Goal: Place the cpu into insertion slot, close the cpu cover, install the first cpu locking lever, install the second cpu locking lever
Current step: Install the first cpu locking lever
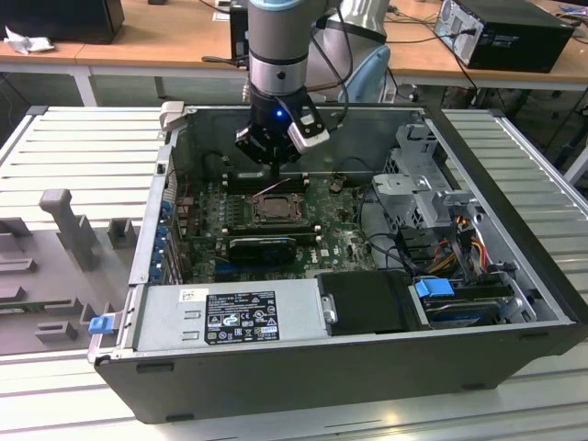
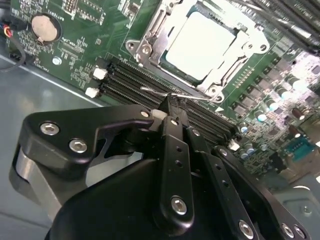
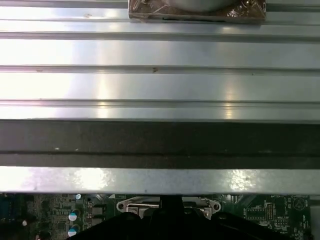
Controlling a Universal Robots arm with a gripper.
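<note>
In the second wrist view the matte black claw (image 2: 170, 107) is seen closest, its bolted, angular fingers drawn together, their tips pinched on a thin, springy wire lever (image 2: 172, 94). Just beyond, long black memory slots (image 2: 135, 82) are laid in ribbed rows on the glossy green motherboard (image 2: 80, 35). Past those, the insertion slot (image 2: 200, 47) is found, and the cpu (image 2: 202, 45), flat, square and pale silver, is seated in it. The silvery cpu cover (image 2: 155, 35) is shut down around the chip, framing it. A round coin cell (image 2: 44, 27) is spotted farther off on the board. In the exterior view the claw (image 1: 276, 175) is held low over the socket (image 1: 274, 208), inside the open grey metal computer case (image 1: 514, 266), which is set on a ribbed aluminium tabletop (image 1: 83, 156).
</note>
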